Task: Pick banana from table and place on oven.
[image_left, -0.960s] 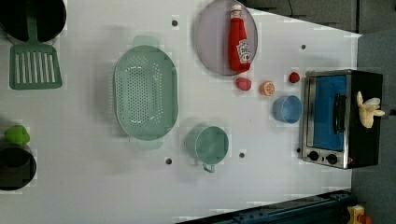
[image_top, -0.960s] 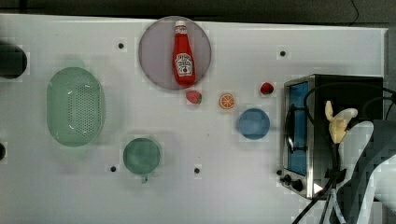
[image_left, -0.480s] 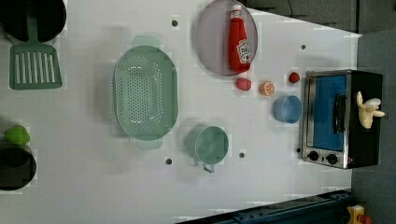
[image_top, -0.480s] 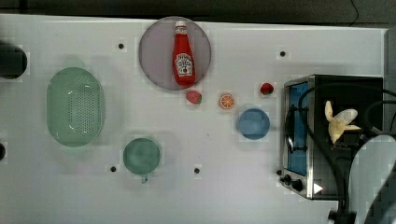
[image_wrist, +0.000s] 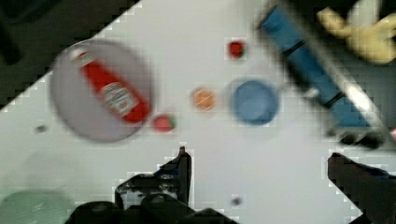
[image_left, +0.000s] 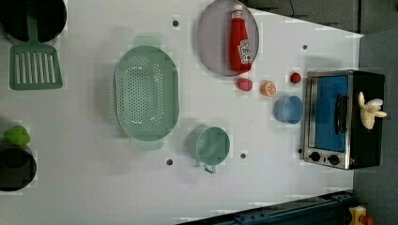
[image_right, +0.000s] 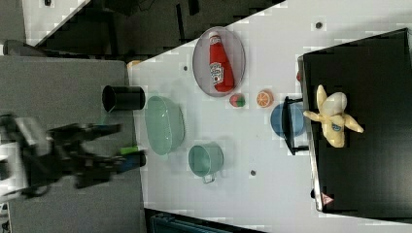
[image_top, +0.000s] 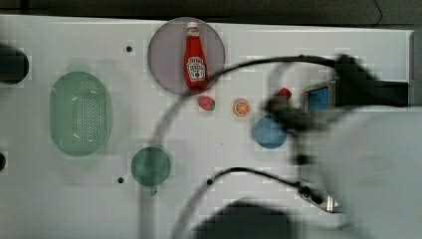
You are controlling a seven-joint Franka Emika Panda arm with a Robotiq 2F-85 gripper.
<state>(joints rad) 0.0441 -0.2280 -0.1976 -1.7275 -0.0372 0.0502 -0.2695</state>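
The pale yellow banana lies on the black top of the oven, at the left view's right. It shows there in the right view too, banana on oven. In the wrist view my gripper is open and holds nothing. One dark finger and the other finger stand wide apart over the white table. The banana lies well beyond them, apart from both. In the top view my blurred arm covers most of the oven.
On the table are a grey plate with a ketchup bottle, a strawberry, an orange slice, a blue bowl, a green cup and a green colander. A spatula lies at the left view's far left.
My arm has swept from the top view's right edge across the oven towards the table's middle, blurred by motion. The banana has stayed on the oven and the gripper has stayed open.
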